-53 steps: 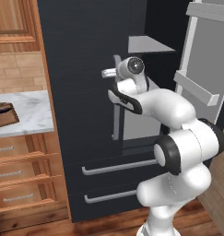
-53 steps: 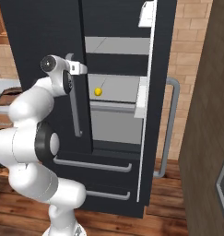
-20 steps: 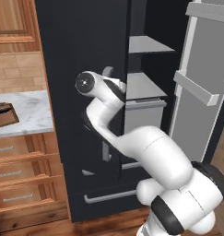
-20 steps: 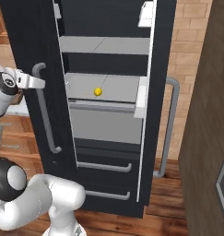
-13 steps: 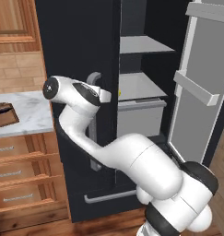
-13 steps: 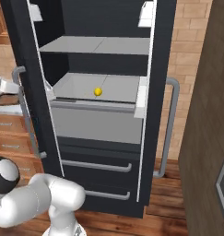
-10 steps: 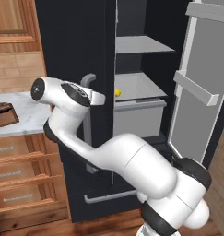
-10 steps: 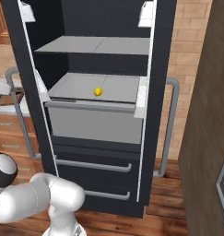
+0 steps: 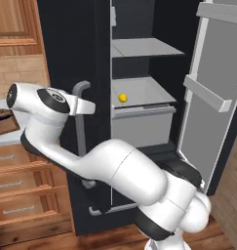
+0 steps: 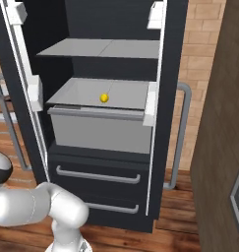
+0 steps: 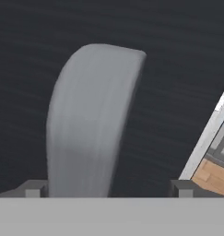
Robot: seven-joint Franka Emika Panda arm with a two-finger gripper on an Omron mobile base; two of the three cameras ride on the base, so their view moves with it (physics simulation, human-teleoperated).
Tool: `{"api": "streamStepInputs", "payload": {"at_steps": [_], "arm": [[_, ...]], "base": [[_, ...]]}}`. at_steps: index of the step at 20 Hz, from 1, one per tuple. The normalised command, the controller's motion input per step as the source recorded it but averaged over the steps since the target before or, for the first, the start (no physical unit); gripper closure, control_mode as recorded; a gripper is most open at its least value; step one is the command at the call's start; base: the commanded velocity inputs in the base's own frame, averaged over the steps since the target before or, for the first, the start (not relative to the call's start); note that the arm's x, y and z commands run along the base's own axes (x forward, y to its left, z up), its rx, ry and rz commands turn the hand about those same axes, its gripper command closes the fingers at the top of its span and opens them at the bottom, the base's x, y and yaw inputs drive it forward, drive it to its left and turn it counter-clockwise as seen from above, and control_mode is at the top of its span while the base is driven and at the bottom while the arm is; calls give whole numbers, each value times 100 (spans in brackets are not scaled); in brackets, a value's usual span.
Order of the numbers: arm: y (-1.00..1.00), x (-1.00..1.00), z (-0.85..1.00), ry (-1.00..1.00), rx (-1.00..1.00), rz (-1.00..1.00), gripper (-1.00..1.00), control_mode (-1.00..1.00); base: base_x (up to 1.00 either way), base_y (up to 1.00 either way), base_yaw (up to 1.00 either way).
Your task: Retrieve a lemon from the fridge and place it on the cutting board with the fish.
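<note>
**Lemon on the middle shelf, my fingers at the left door handle**

The lemon (image 9: 122, 97) sits on the grey shelf (image 10: 99, 93) in the middle of the fridge (image 10: 111, 29), above a grey bin (image 10: 99, 130) and well apart from me. From the right base view it lies near the shelf's middle, with nothing touching it. Both fridge doors stand open. The right door (image 9: 212, 88) swings wide, its inner side grey with a rail across it. The left door (image 9: 73, 53) is between my hand and the shelf; its edge cuts across the fridge opening just left of the lemon in the left base view.

My gripper (image 11: 109, 189) is at the left door's handle (image 11: 92, 120). The two fingertips (image 11: 35, 188) stand apart, one on each side of the grey bar, which rises between them against the black door face. I cannot tell whether the pads press the bar.

Below the bin are two black drawers (image 10: 99, 174) with grey bars. To the left, a brown board (image 9: 4, 128) lies on a pale counter above wooden drawers (image 9: 22, 190). A brick wall (image 10: 204, 59) runs right of the fridge.
</note>
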Motion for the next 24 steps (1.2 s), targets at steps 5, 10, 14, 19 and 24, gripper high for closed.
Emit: {"api": "streamStepInputs", "payload": {"at_steps": [5, 10, 14, 19, 24], "arm": [[19, -94, 10, 14, -6, 0, -100, -100], [63, 2, 1, 5, -13, -13, -100, -100], [38, 18, 0, 0, -11, -19, -100, -100], [24, 0, 1, 0, -8, -10, 100, -100], [20, -34, 1, 3, -3, -6, 100, -100]], "base": [[0, 0, 0], [0, 0, 0], [0, 0, 0], [0, 0, 0], [0, 0, 0]]}}
